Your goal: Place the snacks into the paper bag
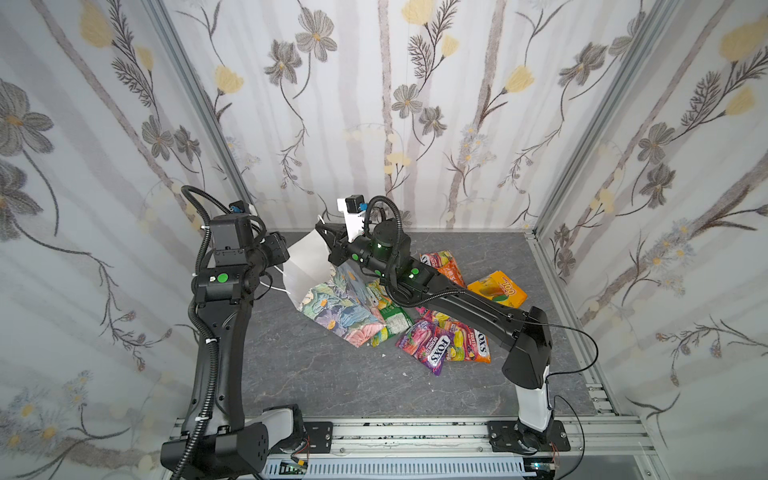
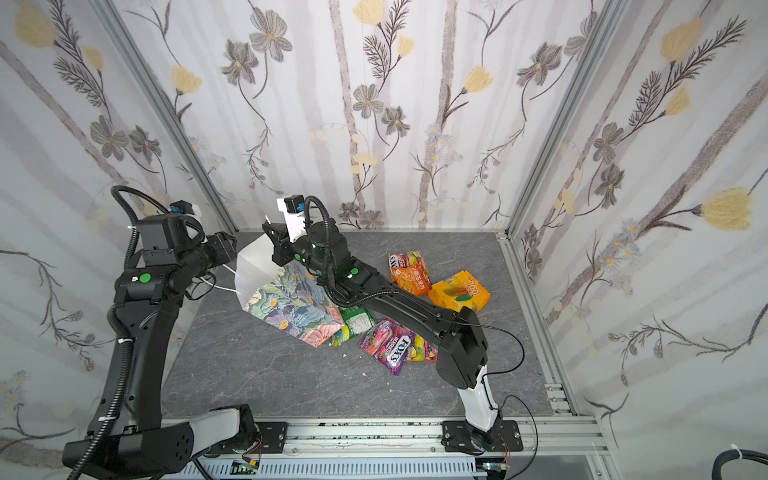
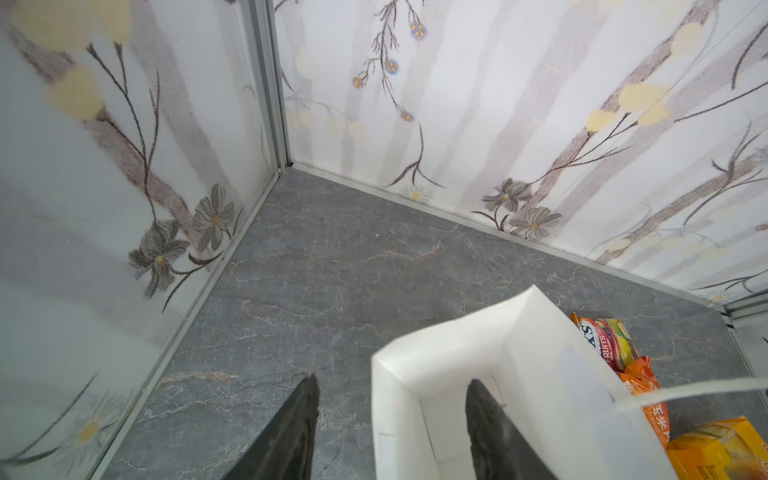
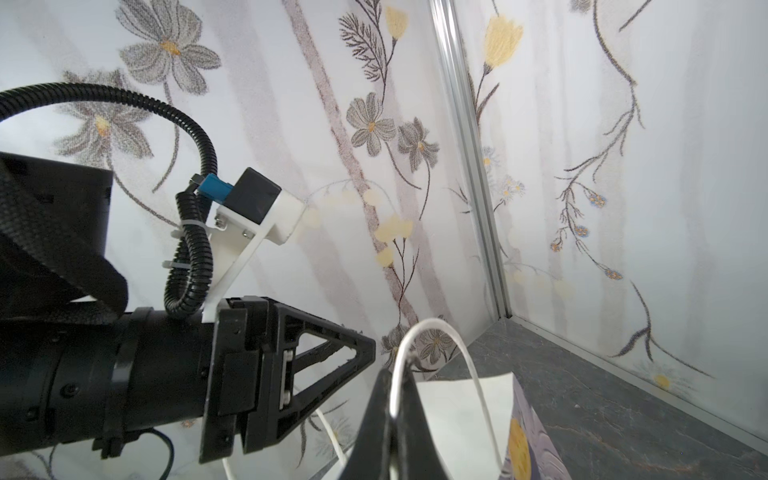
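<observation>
Pinching cord handle (image 4: pixel 465 353) in my shut right gripper (image 4: pixel 399 368); left gripper (image 3: pixel 391 379) half open, astride paper bag (image 1: pixel 340 307) wall, near table's (image 1: pixel 316 374) back-left corner. Risk: cord slips, bag flops; my left jaw tears paper. Loose snacks (image 1: pixel 432 345) lie toward right edge.

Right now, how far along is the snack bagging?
Done: nothing; the bag's visible inside is bare. In hand: the right gripper pinches its handle; the left gripper, open, straddles its rim. Left: the visible snacks lie on the table.
</observation>
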### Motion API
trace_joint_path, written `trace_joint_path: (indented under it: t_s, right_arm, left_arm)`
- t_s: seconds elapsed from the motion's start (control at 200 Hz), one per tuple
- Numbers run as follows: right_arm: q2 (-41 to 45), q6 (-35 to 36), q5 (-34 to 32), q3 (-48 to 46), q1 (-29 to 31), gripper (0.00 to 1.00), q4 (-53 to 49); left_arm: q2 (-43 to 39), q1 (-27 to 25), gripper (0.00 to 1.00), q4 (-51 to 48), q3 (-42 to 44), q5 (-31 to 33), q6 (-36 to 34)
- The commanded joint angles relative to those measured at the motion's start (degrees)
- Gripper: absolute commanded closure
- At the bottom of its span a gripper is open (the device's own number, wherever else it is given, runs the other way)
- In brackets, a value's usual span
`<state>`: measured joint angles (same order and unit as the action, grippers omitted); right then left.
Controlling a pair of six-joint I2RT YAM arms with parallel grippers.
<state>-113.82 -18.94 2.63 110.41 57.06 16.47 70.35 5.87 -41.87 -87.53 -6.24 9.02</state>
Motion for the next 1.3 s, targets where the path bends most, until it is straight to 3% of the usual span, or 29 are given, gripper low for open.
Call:
trace_joint_path:
  t_s: [0.0,0.13,0.3,0.335,0.405,0.53,0.649,0.814,0.969,1.139,1.294]
  right_arm:
    - [0.3,-1.3,-2.0,-1.0,1.7,1.0,0.9]
    - [2.3,-4.0,-2.3,-9.3,2.8,1.0,7.4]
    - [0.9,-5.3,-3.4,-10.5,3.8,1.0,11.0]
    - [0.4,-5.5,-3.6,-10.3,3.7,1.0,11.5]
    - [-0.4,-5.6,-4.1,-9.8,3.7,1.0,13.0]
    - [-1.6,-5.2,-5.4,-8.0,3.6,1.0,15.2]
    - [-3.0,-5.6,-5.7,-6.3,3.4,1.0,16.5]
    - [-3.6,-8.1,-4.3,-7.4,2.5,1.0,18.2]
    - [-1.8,-8.4,-2.9,-11.1,2.3,1.0,20.2]
    - [2.4,-7.3,-1.7,-18.6,2.1,1.0,21.7]
    - [5.6,-7.4,-1.9,-24.3,2.0,1.0,21.8]
  left_arm:
    - [1.3,0.5,0.44,-1.3,-2.3,-1.1,-2.3]
    - [3.7,0.7,0.45,-1.0,-3.5,-1.6,-2.9]
    - [6.1,0.7,0.45,-1.0,-6.3,-1.9,-2.7]
    - [6.6,0.7,0.42,-1.8,-7.9,-1.0,-2.8]
    - [7.1,0.7,0.28,-4.5,-12.3,2.5,-2.8]
    - [6.0,2.4,0.19,-8.7,-17.5,12.1,-2.5]
    - [2.2,8.1,0.1,-9.8,-13.9,14.2,-0.9]
    - [-2.8,14.3,0.06,-8.6,-6.6,12.5,-0.4]
    - [-4.7,15.7,0.0,-3.5,-0.8,6.4,-0.2]
    - [-10.2,15.6,0.0,5.8,9.2,-9.0,0.6]
    - [-13.1,15.6,0.0,8.2,15.0,-16.6,1.5]
